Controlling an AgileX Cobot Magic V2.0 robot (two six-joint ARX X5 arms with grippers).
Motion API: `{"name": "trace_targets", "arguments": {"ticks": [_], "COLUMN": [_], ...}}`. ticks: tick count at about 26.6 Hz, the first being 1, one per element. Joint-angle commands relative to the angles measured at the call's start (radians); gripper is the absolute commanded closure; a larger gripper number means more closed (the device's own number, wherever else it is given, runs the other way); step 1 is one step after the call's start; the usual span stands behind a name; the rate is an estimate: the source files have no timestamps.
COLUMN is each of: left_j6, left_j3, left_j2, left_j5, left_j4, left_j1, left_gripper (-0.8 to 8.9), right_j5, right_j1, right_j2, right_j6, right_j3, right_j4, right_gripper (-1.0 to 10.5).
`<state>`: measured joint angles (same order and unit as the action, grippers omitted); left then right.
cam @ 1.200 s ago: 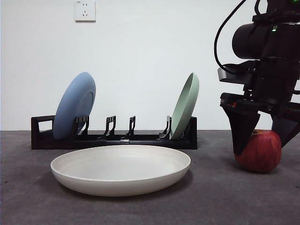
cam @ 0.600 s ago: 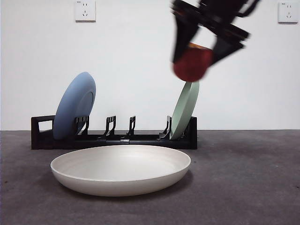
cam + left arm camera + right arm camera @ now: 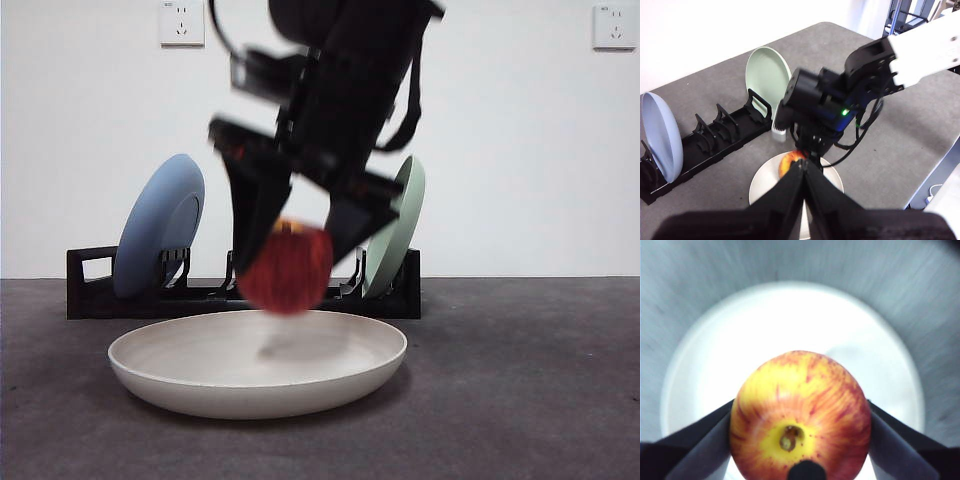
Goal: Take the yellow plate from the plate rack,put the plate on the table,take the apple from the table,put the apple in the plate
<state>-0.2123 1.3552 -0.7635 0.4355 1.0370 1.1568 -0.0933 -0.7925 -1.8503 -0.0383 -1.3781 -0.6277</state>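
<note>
Firmly, right fingers [image 3: 705,440] clamp apple [image 3: 800,415]; above yellow plate [image 3: 715,340]

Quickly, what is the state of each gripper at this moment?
Left gripper: jaws shut, holding nothing, raised away from the plates.
Right gripper: shut on the apple, just above the yellow plate.

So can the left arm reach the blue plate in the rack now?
Probably yes. The blue plate stands at one end of the plate rack, apart from the right tool, which holds the apple over the yellow plate. The left tool looks shut, holding nothing.
</note>
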Motion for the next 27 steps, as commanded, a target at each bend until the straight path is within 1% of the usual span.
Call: {"name": "trace_targets", "arguments": {"ticks": [1, 5, 10, 12, 14, 16, 17, 18, 27], "left_j6": [0.003, 0.003, 0.003, 0.003, 0.003, 0.003, 0.003, 0.003, 0.003], "left_j3": [-0.004, -0.004, -0.004, -0.004, -0.004, -0.004, -0.004, -0.004, -0.004], "left_j2": [0.002, 0.002, 0.002, 0.002, 0.002, 0.002, 0.002, 0.002, 0.002], "left_j5": [0.002, 0.001, 0.001, 0.001, 0.001, 0.001, 0.001, 0.001, 0.001], "left_j4": [0.009, 0.021, 0.024, 0.024, 0.024, 0.024, 0.024, 0.024, 0.024], "left_j1": [-0.001, 0.001, 0.001, 0.001, 0.001, 0.001, 0.001, 0.001, 0.001], "left_gripper": [8.22, 8.22, 8.22, 8.22, 8.22, 8.22, 8.22, 8.22, 8.22], "right_j5": [0.001, 0.007, 0.008, 0.007, 0.007, 0.007, 0.007, 0.007, 0.004], "right_j1": [-0.019, -0.027, -0.026, -0.027, -0.027, -0.027, -0.027, -0.027, -0.026], "right_j2": [-0.047, -0.089, -0.097, -0.096, -0.095, -0.095, -0.095, -0.093, -0.033], "right_j6": [-0.011, -0.011, -0.01, -0.011, -0.01, -0.011, -0.012, -0.012, -0.011], "right_j3": [0.001, 0.002, 0.002, 0.002, 0.002, 0.001, 0.0, 0.0, -0.029], "right_j4": [-0.005, -0.009, -0.029, -0.031, -0.031, -0.031, -0.031, -0.032, -0.053], "right_gripper": [9.6, 9.6, 9.5, 9.0, 7.3, 4.8, 3.9, 3.4, 3.4]}}
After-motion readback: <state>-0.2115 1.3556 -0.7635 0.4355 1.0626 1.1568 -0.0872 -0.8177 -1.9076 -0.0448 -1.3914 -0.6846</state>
